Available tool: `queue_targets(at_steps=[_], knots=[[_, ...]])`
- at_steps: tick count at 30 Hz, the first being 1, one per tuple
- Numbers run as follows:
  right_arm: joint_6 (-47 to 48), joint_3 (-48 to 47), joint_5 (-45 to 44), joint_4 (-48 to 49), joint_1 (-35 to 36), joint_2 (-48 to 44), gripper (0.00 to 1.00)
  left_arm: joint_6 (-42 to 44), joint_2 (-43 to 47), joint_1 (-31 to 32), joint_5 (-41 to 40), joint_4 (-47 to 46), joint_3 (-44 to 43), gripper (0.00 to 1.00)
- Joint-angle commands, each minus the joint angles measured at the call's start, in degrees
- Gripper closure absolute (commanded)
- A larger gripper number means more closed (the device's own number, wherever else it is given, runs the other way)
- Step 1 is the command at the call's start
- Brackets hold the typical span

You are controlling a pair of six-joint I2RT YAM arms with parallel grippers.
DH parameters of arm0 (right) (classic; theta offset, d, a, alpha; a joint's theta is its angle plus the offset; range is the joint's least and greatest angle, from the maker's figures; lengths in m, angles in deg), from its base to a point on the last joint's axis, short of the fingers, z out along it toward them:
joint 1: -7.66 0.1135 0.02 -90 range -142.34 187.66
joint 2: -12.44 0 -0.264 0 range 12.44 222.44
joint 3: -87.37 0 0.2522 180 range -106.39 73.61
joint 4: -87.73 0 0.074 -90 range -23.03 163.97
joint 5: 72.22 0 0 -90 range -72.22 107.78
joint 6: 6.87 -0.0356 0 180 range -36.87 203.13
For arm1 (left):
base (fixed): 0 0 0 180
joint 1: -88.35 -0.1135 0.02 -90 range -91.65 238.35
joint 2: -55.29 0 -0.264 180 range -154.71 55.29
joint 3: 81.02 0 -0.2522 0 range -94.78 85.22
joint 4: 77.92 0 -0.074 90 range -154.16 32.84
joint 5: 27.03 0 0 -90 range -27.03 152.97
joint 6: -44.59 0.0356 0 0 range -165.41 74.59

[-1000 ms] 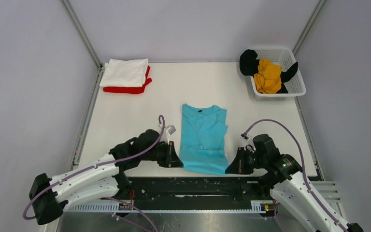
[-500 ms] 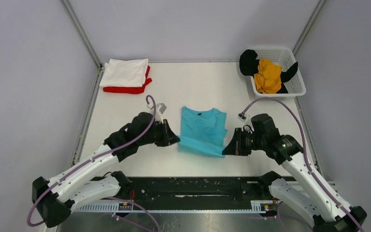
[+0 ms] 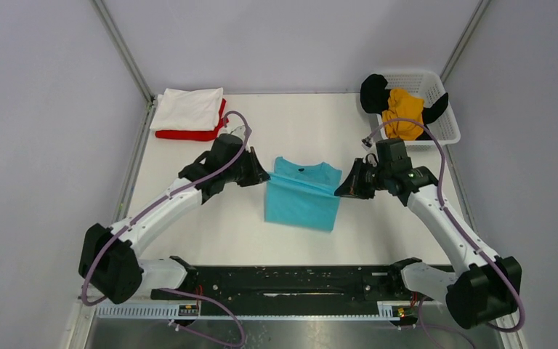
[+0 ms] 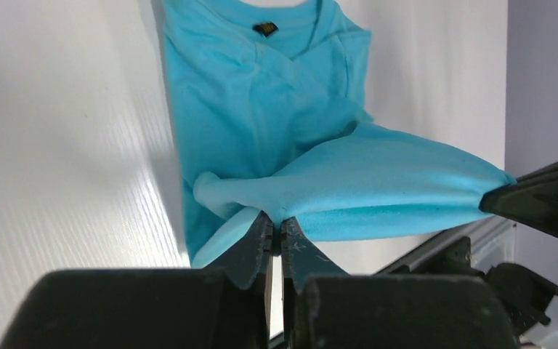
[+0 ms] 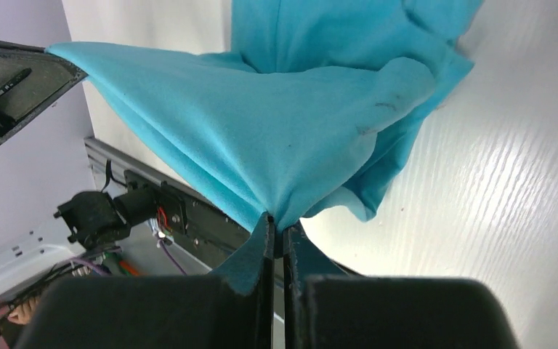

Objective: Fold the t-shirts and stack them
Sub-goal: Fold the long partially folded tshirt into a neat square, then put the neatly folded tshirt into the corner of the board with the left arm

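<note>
The turquoise t-shirt lies mid-table, its lower half lifted and drawn up over its upper half; the collar end rests on the table. My left gripper is shut on the shirt's left hem corner. My right gripper is shut on the right hem corner. The hem is stretched taut between them above the table. A folded white t-shirt sits on a folded red one at the far left. The mustard-yellow t-shirt and the black one lie in the basket.
The white mesh basket stands at the far right corner. A black rail runs along the near table edge. Frame posts and grey walls bound the table's left, back and right.
Both grippers have carried the shirt's hem from the near edge up and toward the far side, doubling the lower half over the upper half. Both arms have stretched out.
</note>
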Motion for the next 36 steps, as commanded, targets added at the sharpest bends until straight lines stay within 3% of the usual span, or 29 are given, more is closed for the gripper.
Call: queue_targets(at_steps=[1, 16, 19, 20, 21, 23, 24, 26, 36], knots=[[2.11, -4.16, -2.97, 2.32, -2.45, 4.95, 1.0, 3.09, -5.71, -3.44, -1.8, -3.69, -5.67, 1.0], [-2.15, -11.47, -7.31, 10.38, -7.98, 25.98, 0.99, 4.62, -33.25, -8.67, 5.15, -4.79, -23.76, 0.98], [-2.75, -16.57, -7.39, 11.12, -8.73, 33.24, 0.89, 4.86, -40.62, -9.2, 5.11, -1.09, -30.88, 0.8], [-3.31, -18.09, -7.44, 11.25, -8.91, 35.43, 0.78, 4.97, -42.25, -9.38, 5.34, 0.35, -33.99, 0.73], [-3.43, -19.99, -7.6, 10.81, -9.02, 37.08, 0.6, 5.11, -43.3, -9.51, 5.78, 1.39, -35.66, 0.61], [-3.31, -22.85, -8.02, 10.13, -9.14, 38.99, 0.07, 5.35, -43.53, -9.69, 6.16, 1.72, -37.02, 0.39], [-3.29, -23.6, -7.72, 10.04, -9.13, 39.23, 0.01, 5.71, -43.03, -9.7, 6.99, 1.49, -36.83, 0.31], [-2.73, -23.53, -7.02, 10.01, -9.07, 38.09, 0.01, 6.67, -41.26, -9.7, 9.45, -0.05, -34.72, 0.15], [-2.04, -3.44, -6.74, 14.27, -9.04, 22.51, 0.0, 11.71, -38.46, -8.55, 14.96, -3.4, -20.65, 0.13]])
